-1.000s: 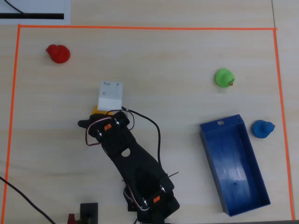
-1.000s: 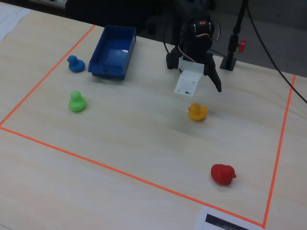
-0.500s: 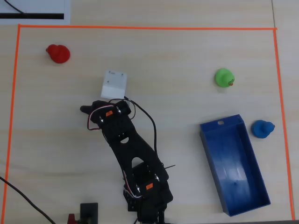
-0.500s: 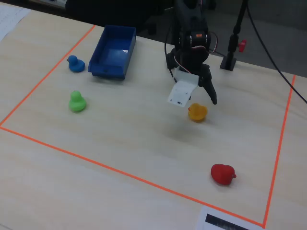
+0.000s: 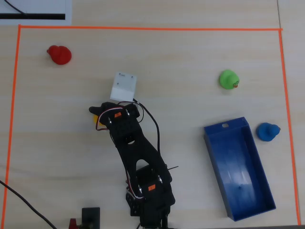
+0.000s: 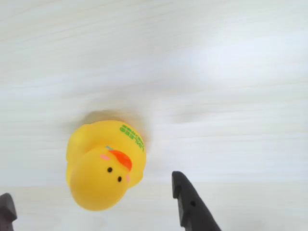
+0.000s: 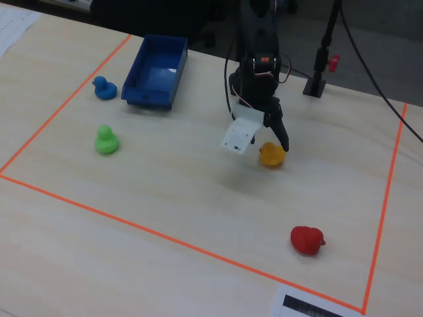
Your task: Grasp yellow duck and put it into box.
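The yellow duck stands on the pale wood table, its orange beak up in the wrist view. My gripper is open and low over it, with one dark fingertip to its right and the other at the lower left edge; neither touches it. In the overhead view only a sliver of the duck shows beside the gripper. In the fixed view the duck sits right under the gripper. The dark-blue box lies empty at the right, also seen in the fixed view.
A red duck sits far left, a green duck above the box and a blue duck just right of it. Orange tape frames the work area. The white wrist camera block hangs off the arm.
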